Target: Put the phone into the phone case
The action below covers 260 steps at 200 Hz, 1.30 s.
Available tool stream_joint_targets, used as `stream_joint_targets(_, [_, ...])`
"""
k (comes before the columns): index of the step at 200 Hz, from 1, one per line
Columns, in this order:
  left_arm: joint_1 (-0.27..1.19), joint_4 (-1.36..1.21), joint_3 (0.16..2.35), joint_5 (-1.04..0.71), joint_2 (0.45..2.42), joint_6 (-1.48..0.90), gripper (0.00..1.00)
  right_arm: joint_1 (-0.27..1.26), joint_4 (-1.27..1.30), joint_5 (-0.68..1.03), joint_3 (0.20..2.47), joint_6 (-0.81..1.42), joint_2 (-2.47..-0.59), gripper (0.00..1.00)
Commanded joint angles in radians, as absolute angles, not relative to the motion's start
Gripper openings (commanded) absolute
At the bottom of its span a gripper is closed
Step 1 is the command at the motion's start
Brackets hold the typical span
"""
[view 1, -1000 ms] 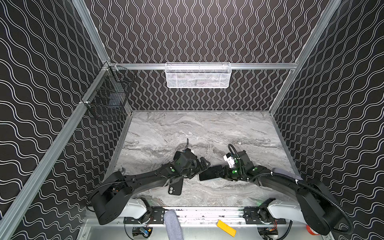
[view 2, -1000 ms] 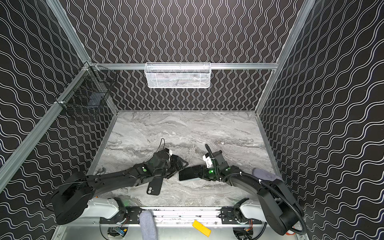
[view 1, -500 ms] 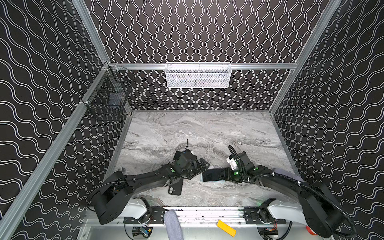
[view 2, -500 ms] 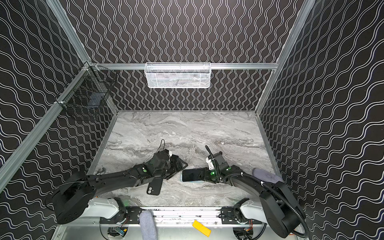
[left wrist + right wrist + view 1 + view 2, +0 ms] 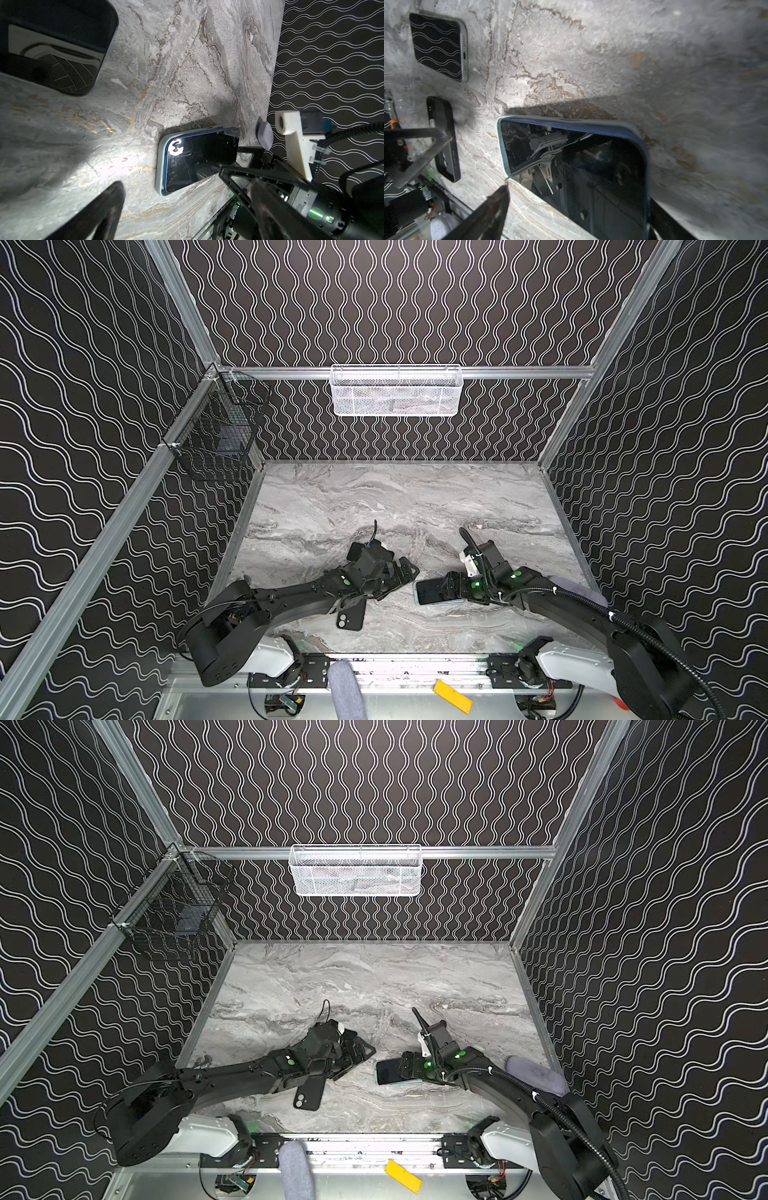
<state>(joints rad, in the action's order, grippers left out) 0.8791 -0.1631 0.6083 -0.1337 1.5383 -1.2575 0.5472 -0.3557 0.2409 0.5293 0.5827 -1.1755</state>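
The phone (image 5: 428, 594) (image 5: 388, 1073) lies flat on the marble table, dark screen up, with a blue edge. A pale blue phone case (image 5: 160, 166) (image 5: 502, 149) shows as a rim around its end and far side. My right gripper (image 5: 448, 593) (image 5: 406, 1071) (image 5: 577, 220) is open, one finger on each side of the phone's near end; the left wrist view shows it too (image 5: 236, 161). Just left of the phone, my left gripper (image 5: 405, 574) (image 5: 362, 1052) (image 5: 187, 220) hangs open and empty.
A black case (image 5: 351, 616) (image 5: 309, 1096) (image 5: 444, 139) lies by the left arm near the front edge. A second phone (image 5: 438, 45) (image 5: 58, 41) lies behind the left gripper. A white mesh basket (image 5: 397, 391) and a black wire basket (image 5: 216, 435) hang on the walls.
My right gripper has opened and let go of the phone, which went from tilted in the jaws to flat on the table. The left arm has stayed put.
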Motion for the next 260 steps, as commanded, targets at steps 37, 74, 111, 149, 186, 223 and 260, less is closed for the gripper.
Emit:
stream_joint_targets(37, [0.881,-0.205,0.618,-0.132,1.555,-1.255,0.98,0.554,-0.463,0.135,0.577,0.556,-1.167,0.99])
stream_joint_targets(74, [0.881,-0.221,0.620,-0.135,1.561,-1.254,0.98,0.557,-0.484,0.099,0.586,0.565,-1.152,1.00])
stream_joint_targets(111, [0.882,-0.275,0.610,-0.144,1.568,-1.266,0.98,0.548,-0.475,0.083,0.590,0.574,-1.140,0.89])
stream_joint_targets(149, [0.904,-0.352,0.607,-0.161,1.621,-1.319,0.98,0.529,-0.418,0.102,0.590,0.563,-1.172,0.85])
stream_joint_targets(186, [0.938,-0.429,0.607,-0.157,1.679,-1.360,0.98,0.516,-0.382,0.125,0.584,0.552,-1.204,0.84])
stream_joint_targets(223, [0.949,-0.443,0.607,-0.141,1.699,-1.368,0.98,0.516,-0.360,0.145,0.566,0.553,-1.195,0.77])
stream_joint_targets(260, [0.951,-0.433,0.618,-0.140,1.719,-1.368,0.98,0.516,-0.343,0.154,0.549,0.560,-1.200,0.77])
